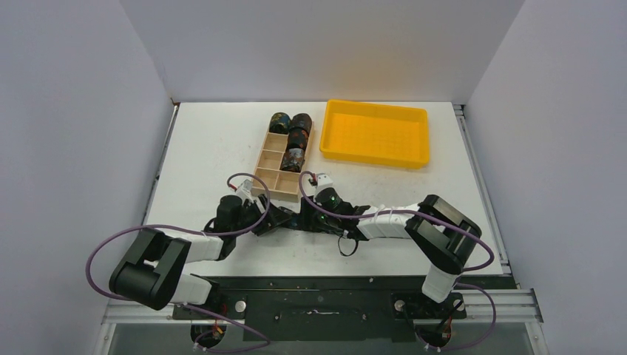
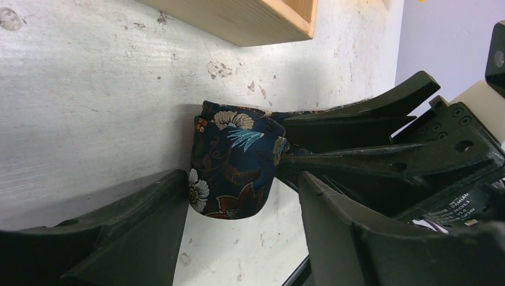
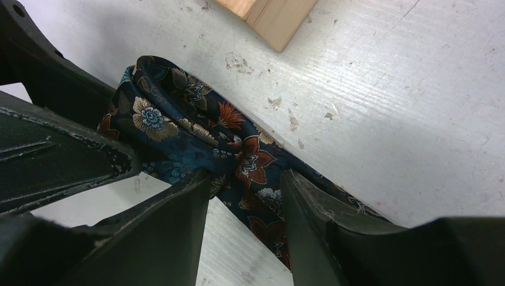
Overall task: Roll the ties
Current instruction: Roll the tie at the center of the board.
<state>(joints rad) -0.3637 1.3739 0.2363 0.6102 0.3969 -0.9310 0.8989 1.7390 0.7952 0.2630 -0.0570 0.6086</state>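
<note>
One dark floral tie (image 3: 196, 128) lies on the white table (image 1: 207, 148) just in front of the wooden box, one end wound into a loose roll (image 2: 232, 161) and its tail running off toward the right arm. My right gripper (image 3: 245, 176) is half open over the tie beside the roll. My left gripper (image 2: 244, 190) is open, with its fingers (image 2: 131, 226) either side of the roll and one touching it. In the top view both grippers meet, left (image 1: 277, 218) and right (image 1: 307, 217). Four rolled ties (image 1: 298, 127) sit in the box.
The light wooden compartment box (image 1: 268, 177) stands just beyond the grippers; its near corner shows in both wrist views (image 3: 274, 18). A yellow plastic tray (image 1: 375, 133) is at the back right. White walls enclose the table on three sides.
</note>
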